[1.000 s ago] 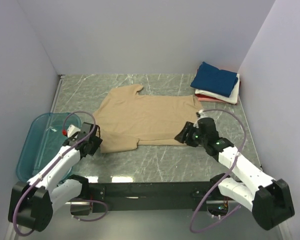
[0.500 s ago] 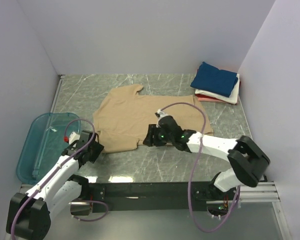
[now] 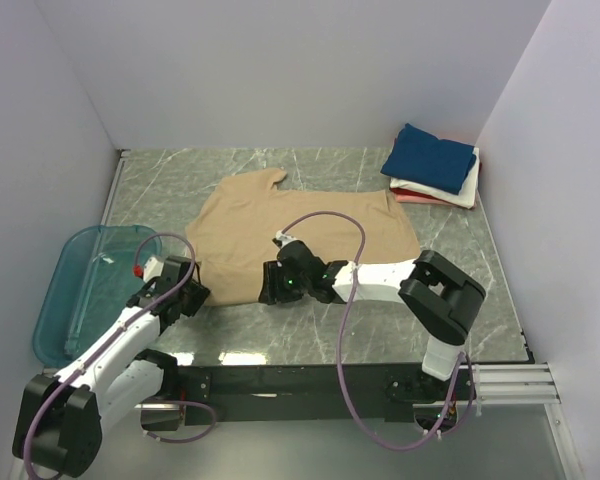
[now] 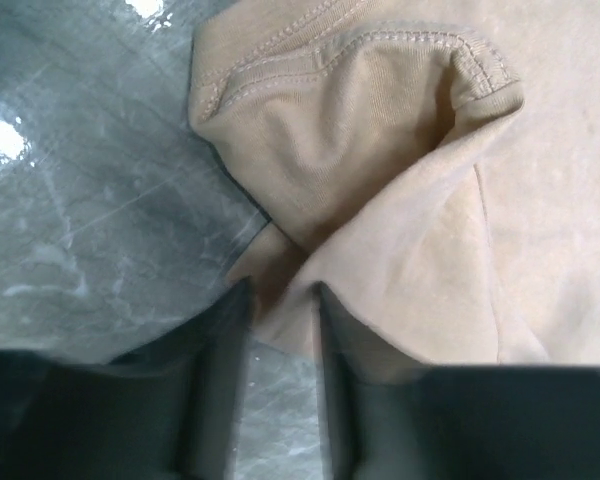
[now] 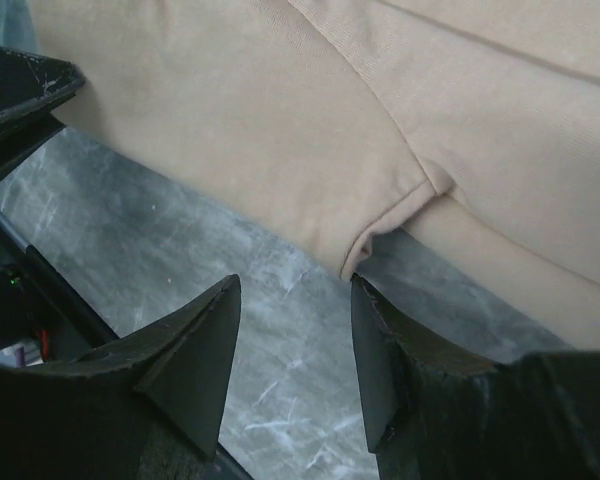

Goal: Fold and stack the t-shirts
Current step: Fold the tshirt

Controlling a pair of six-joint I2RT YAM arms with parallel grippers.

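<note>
A tan t-shirt lies spread flat in the middle of the table. My left gripper sits low at its near-left corner. In the left wrist view the jaws stand apart, with a folded tip of the tan cloth lying between the fingertips. My right gripper is stretched far left along the shirt's near edge, close to the left one. It is open, and a hem corner of the shirt lies just ahead of its right fingertip. Folded t-shirts are stacked at the back right: navy on white on pinkish red.
A translucent teal tub stands at the near left, beside the left arm. The right arm's cable loops over the shirt's near part. Walls close in the table on three sides.
The right arm has swung from the shirt's near-right corner leftward along the near edge to just beside the left gripper. The left gripper's jaws have narrowed a little around the cloth tip.
</note>
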